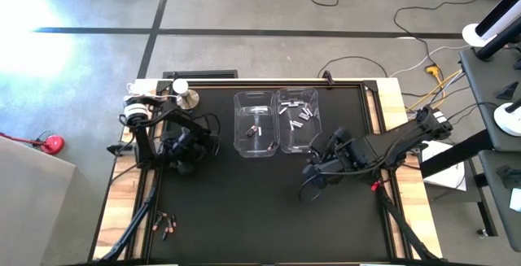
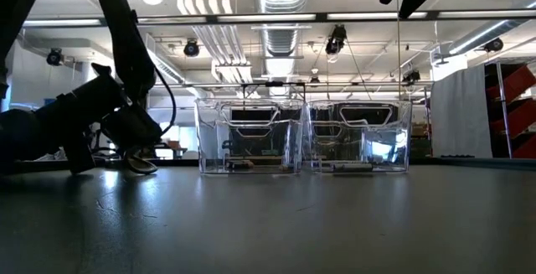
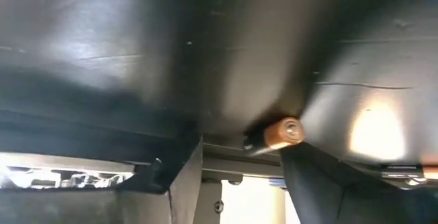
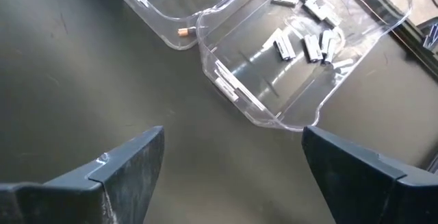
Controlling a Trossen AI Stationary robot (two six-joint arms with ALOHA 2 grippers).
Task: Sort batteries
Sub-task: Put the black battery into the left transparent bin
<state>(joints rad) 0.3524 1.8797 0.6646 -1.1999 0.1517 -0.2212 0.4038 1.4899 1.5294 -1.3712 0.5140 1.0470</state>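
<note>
Your left gripper (image 1: 186, 148) is near the left edge of the black table (image 1: 260, 217), its fingers apart and empty beside 1 copper-coloured cylindrical battery (image 3: 277, 134). Your right gripper (image 1: 313, 172) waits right of the middle with fingers wide apart and empty. Near the far edge 2 clear plastic bins touch: the left bin (image 1: 254, 128) holds a few batteries, the right bin (image 1: 299, 119) many silver ones (image 4: 311, 46). More copper batteries (image 1: 165, 227) lie at the near left corner.
</note>
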